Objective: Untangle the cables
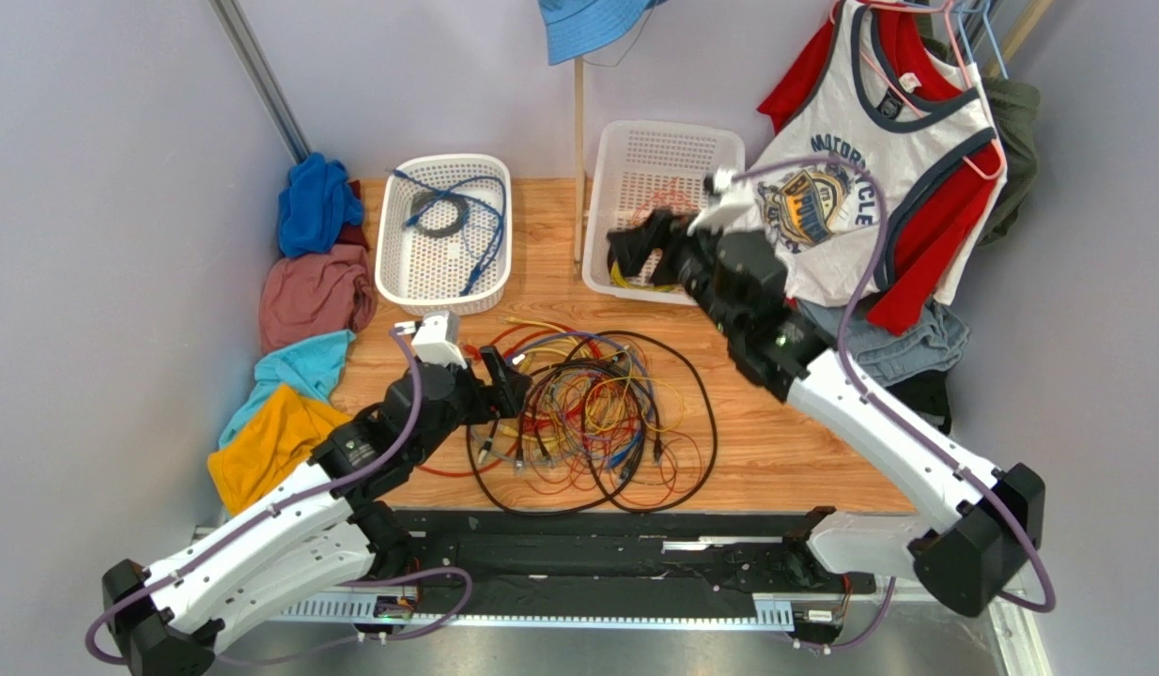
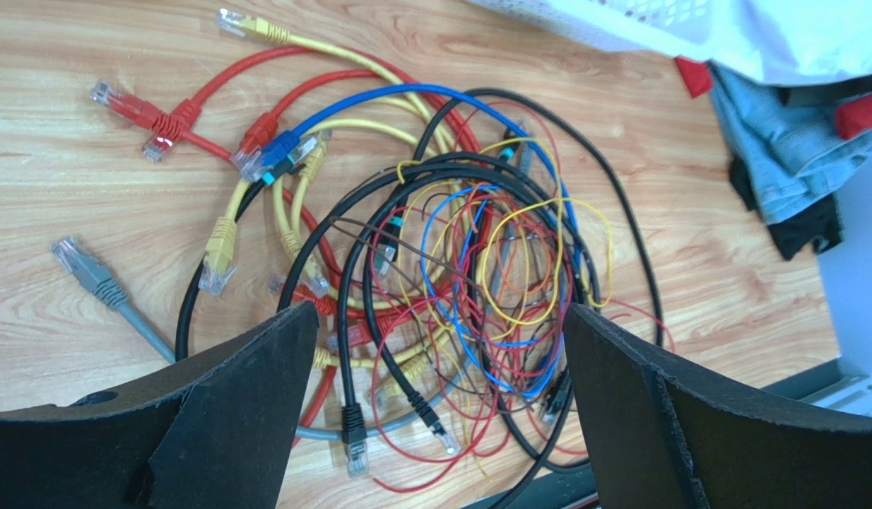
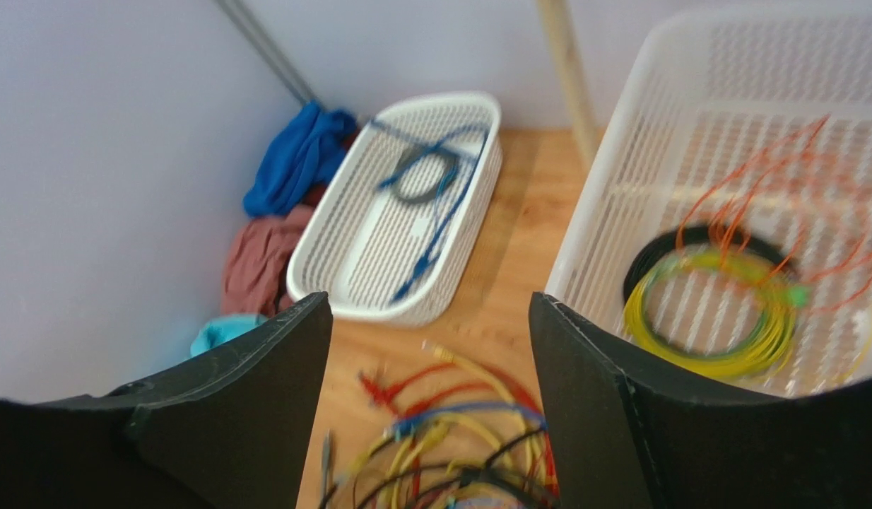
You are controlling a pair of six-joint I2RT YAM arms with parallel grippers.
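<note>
Your left gripper (image 2: 438,318) is closest to the left wrist camera. Its two black fingers (image 2: 239,403) are wide apart and hold nothing. It hangs well above the cables (image 2: 462,255).

The cables lie in one messy pile on the wooden table (image 1: 769,437), in the middle, right in front of your left gripper (image 1: 504,378). Fat cables with clear plug ends cross each other: a red one (image 2: 143,111), a yellow one (image 2: 223,239), a blue one (image 2: 355,106) and a grey one (image 2: 95,278). Long black cables make big round loops around the pile. Inside the loops, very thin red, blue, yellow and orange wires twist over each other. You cannot tell which wire goes under which.

Your right gripper (image 3: 430,308) is up by the near edge of the right basket (image 1: 599,183). Its fingers (image 3: 631,424) are apart too, with nothing between them. In that basket (image 3: 610,212) lie a neat yellow-green ring coil (image 3: 706,361) and a loose orange wire (image 3: 791,180). The left basket (image 1: 388,268) holds a blue cable (image 1: 480,233) and a small dark coil (image 1: 437,214).

A tank top (image 1: 825,183) hangs at the right. It says MOTORCYCLE in a curve over a round badge. The smaller words are too tiny to read.
</note>
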